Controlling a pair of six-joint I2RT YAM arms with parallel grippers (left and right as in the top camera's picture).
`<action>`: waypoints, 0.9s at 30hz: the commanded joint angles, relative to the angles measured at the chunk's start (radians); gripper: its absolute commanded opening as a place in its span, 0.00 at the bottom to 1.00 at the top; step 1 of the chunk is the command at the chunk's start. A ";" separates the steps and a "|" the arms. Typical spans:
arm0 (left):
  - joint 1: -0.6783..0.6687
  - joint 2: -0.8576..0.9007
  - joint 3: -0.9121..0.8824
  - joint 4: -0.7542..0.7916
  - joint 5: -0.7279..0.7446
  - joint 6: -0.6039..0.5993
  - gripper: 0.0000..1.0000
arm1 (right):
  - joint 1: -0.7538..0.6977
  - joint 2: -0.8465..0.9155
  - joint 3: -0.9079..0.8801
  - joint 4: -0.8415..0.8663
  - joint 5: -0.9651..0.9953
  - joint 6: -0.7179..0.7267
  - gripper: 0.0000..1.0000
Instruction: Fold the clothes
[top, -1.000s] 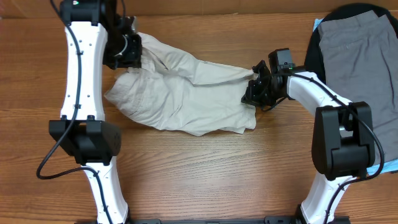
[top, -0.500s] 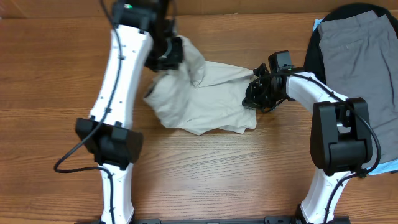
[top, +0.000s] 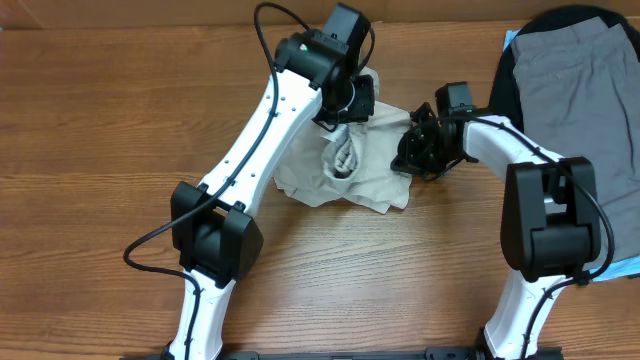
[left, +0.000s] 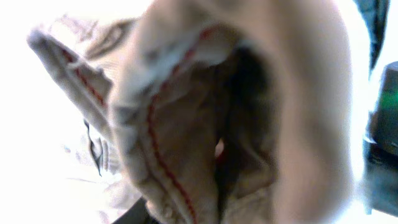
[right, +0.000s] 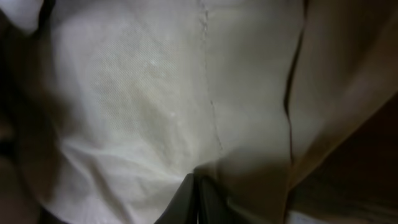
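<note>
Cream-beige shorts (top: 350, 180) are seen bunched up at the middle of the table (top: 100, 150), toward its far edge, and they're held from both sides. One part is gathered up in the left gripper (top: 352, 103), which is partly open; a puckered fold is hung beneath that gripper, raised above the rest of the cloth. In the left wrist view, almost nothing but fabric is shown: a hem with red stitching (left: 163, 155) is draped right across the lens, and the fingers themselves are hidden. Over on the other side, the right-hand edge of the shorts is pinned by the right gripper (top: 412, 152), low at the table. In the right wrist view its dark fingers (right: 186, 202) are closed to a thin slit, with pale cloth packed all around them. Well apart, at the right edge of the table, grey shorts (top: 580, 90) are laid flat on top of a black garment (top: 505, 90), touched by neither arm
</note>
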 joint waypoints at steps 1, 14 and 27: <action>-0.011 -0.034 -0.078 0.061 0.024 -0.093 0.31 | -0.058 -0.049 0.049 -0.014 -0.099 0.005 0.04; -0.079 -0.034 -0.127 0.164 0.077 -0.027 0.37 | -0.309 -0.424 0.129 -0.144 -0.102 0.003 0.04; -0.163 -0.034 -0.129 0.077 -0.035 0.290 1.00 | -0.425 -0.441 0.129 -0.216 -0.034 -0.056 0.24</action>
